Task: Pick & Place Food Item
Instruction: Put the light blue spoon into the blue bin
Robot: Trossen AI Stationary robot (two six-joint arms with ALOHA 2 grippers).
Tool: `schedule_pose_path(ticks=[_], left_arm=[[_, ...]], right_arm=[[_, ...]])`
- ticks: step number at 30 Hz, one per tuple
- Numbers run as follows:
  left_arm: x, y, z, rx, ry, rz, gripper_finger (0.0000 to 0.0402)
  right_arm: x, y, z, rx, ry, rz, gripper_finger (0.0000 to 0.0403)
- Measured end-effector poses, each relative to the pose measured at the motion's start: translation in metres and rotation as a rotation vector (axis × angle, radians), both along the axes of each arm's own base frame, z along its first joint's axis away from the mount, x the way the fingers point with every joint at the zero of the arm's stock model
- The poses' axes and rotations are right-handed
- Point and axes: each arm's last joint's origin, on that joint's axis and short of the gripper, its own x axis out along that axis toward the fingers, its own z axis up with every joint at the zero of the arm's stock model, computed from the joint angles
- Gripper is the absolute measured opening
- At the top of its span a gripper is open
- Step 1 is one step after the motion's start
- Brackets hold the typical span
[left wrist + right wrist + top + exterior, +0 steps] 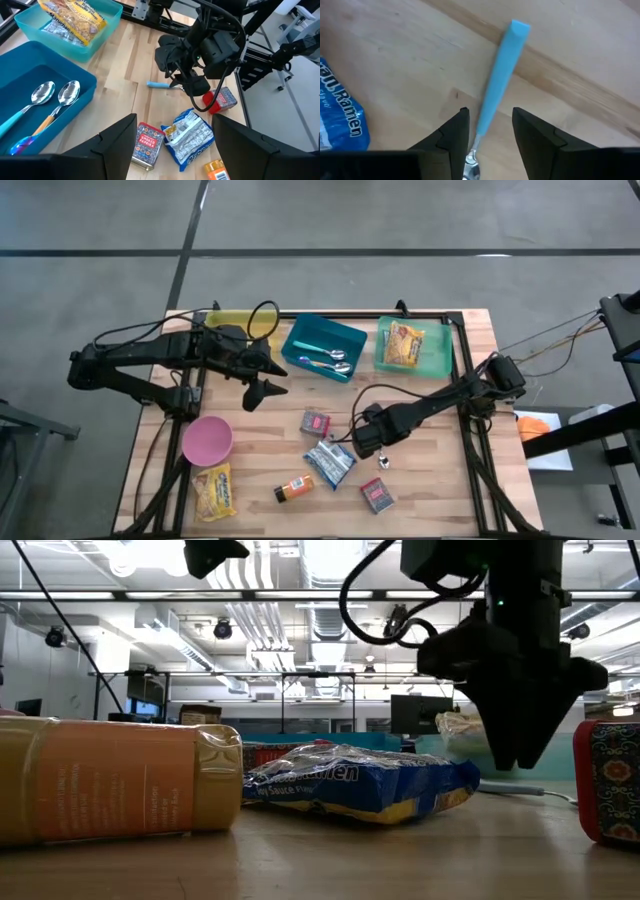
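A blue-handled utensil lies flat on the wooden table. My right gripper points down over it, open, with one finger on each side of the handle's lower part and a gap showing on both sides. In the high view that gripper stands right of the blue ramen pack and hides the utensil's handle. My left gripper hangs open above the table near the blue bin, holding nothing. A red tin and an orange bottle lie flat on the table.
A teal bin at the back holds a yellow noodle pack. The blue bin holds two spoons. A yellow bin stands at the far left. A pink bowl, a yellow pack and a second tin sit toward the near side.
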Motion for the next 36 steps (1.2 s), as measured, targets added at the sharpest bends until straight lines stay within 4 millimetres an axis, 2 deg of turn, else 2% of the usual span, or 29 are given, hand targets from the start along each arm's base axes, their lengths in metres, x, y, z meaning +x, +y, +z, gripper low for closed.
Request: schedule_pose_path(ticks=[10,16,23,29,33,36], left_arm=[[0.000,0.000,0.000,-0.002,0.000,0.001,0.0263],[0.000,0.000,0.000,-0.002,0.000,0.001,0.0263],[0.000,0.000,0.000,-0.002,0.000,0.003,0.0263],[0.000,0.001,0.000,-0.002,0.000,0.006,0.0263],[0.000,0.001,0.000,-0.003,0.000,0.006,0.0263],[0.000,0.001,0.000,-0.003,0.000,0.006,0.0263]], right_arm=[[-0.007,-0.002,-0.022,0.038,-0.038,-0.023,0.0144],[-0.011,-0.003,-0.027,0.037,-0.038,-0.024,0.0131],[-0.012,-0.003,-0.027,0.029,-0.030,0.007,0.0027],[-0.011,-0.003,-0.027,0.030,-0.033,0.030,0.0025],[-0.007,-0.002,-0.021,0.034,-0.068,0.107,0.0025],[-0.006,-0.002,-0.009,0.030,-0.112,0.181,0.0024]])
